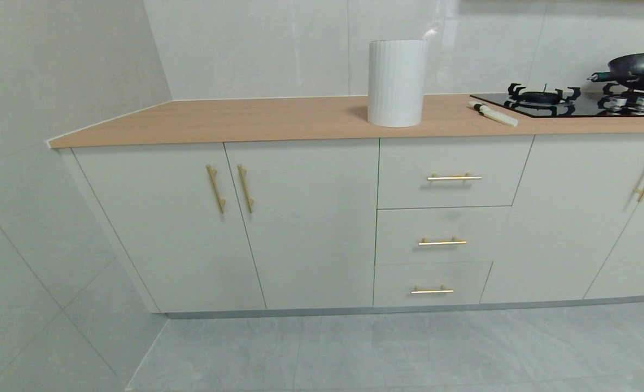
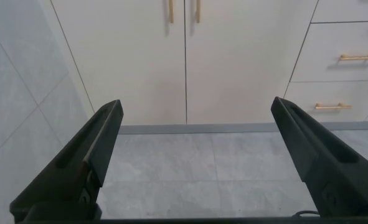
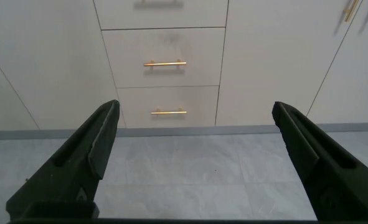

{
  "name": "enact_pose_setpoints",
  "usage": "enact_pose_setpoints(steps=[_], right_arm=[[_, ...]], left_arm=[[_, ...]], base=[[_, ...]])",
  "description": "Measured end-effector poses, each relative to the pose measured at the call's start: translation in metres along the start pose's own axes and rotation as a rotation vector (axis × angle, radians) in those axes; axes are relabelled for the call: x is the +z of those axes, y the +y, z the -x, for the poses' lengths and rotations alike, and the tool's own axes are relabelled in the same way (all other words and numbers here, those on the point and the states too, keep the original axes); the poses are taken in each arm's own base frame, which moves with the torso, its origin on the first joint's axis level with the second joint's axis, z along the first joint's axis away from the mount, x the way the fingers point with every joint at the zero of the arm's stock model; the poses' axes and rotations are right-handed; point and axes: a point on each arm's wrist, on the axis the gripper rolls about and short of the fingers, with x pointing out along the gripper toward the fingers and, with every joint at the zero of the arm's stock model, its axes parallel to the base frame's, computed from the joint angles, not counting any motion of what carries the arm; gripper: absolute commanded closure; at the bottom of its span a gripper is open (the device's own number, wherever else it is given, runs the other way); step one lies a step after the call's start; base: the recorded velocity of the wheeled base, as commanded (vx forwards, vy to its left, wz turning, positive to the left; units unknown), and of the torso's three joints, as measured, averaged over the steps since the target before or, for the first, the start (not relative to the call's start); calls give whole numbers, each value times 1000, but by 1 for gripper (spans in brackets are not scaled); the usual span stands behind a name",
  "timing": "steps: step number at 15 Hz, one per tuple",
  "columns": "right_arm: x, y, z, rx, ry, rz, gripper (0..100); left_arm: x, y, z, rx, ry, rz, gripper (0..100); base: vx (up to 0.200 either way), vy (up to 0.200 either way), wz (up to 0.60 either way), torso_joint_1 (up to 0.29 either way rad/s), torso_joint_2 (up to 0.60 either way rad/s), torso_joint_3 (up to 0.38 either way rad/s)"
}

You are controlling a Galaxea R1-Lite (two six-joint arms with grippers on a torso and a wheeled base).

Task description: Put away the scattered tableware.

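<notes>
A cream-handled utensil (image 1: 492,113) lies on the wooden countertop (image 1: 245,120) towards its front edge, just beside the black glass hob (image 1: 572,109). A white ribbed cylindrical holder (image 1: 397,81) stands upright near it. The left gripper (image 2: 196,107) and right gripper (image 3: 196,107) hang low over grey floor tiles (image 2: 190,168), jaws spread wide and empty, facing cream cabinet fronts (image 1: 311,218).

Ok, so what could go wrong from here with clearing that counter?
The cream utensil lies beside the gas hob; a loose grasp may knock it against the hob.
The tall white ribbed container stands near the front of the counter; a rising arm could tip it.
The left tool and right tool hang low before the cabinets, open, and might catch the drawer handles.
</notes>
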Motion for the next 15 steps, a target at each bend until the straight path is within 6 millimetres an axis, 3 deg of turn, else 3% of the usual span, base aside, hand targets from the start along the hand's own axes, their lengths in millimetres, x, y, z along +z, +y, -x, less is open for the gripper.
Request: enact_pose_setpoints(steps=[4,15], right_arm=[[0,0,0,0,1,0,0],[0,0,0,1,2,0,0]], left_arm=[[0,0,0,-1,0,-4,0],[0,0,0,-1,0,-1,0]], base=[[0,0,0,0,0,0],[200,0,0,2,1,2]])
